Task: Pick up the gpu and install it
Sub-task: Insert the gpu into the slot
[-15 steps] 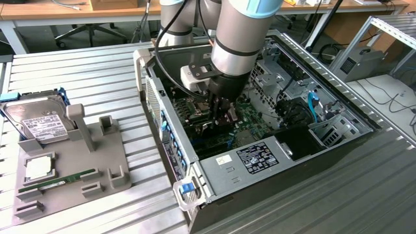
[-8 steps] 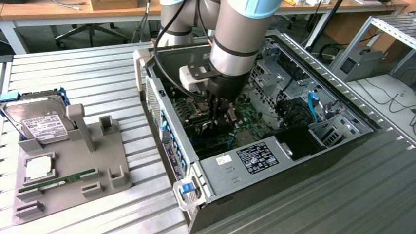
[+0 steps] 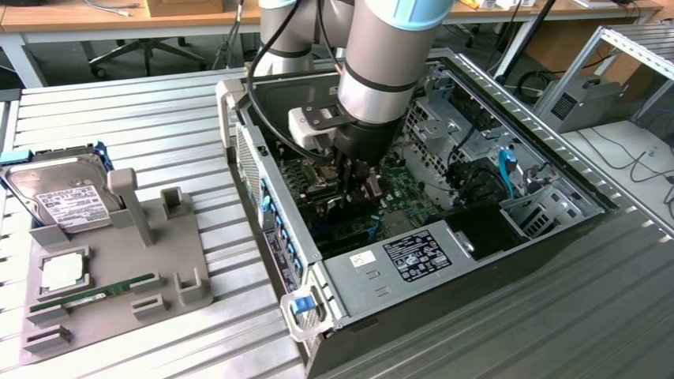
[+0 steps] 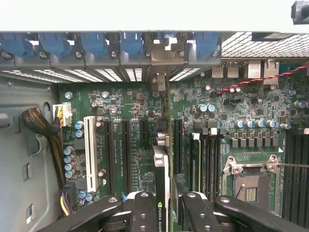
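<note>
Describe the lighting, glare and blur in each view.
Exterior view: even room light, the computer case dark inside where the arm shades it, the gpu hard to make out there. Wrist view: the case edge washed out to white glare, the motherboard evenly lit and sharp, the gripper close and slightly soft.

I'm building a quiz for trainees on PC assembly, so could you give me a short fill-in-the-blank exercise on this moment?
1. The end effector grips the slim dark expansion card on ____, above the green motherboard.
2. The end effector reaches down inside the open grey computer ____.
3. On the grey holder tray outside, the boxy silver hard drive carries a ____ label.
4. The narrow memory stick lying on that tray is ____.

Missing words: edge; case; white; green
</note>
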{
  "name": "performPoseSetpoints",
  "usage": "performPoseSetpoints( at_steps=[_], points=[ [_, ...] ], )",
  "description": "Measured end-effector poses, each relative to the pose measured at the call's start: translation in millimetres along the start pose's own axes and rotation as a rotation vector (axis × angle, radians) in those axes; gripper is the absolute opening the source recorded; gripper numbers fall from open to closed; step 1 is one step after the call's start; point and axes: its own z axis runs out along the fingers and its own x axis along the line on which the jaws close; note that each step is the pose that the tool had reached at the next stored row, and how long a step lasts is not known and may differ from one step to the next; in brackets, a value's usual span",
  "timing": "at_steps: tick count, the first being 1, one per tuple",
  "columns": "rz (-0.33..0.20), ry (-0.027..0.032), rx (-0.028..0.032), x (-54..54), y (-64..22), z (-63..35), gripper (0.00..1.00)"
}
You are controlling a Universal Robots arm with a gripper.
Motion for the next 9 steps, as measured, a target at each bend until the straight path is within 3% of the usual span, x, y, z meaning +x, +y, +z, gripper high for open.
performPoseSetpoints(
  at_steps=[9],
  points=[
    [0.0,-0.0001,0.0,0.0,1.0,0.9,0.26]
  ],
)
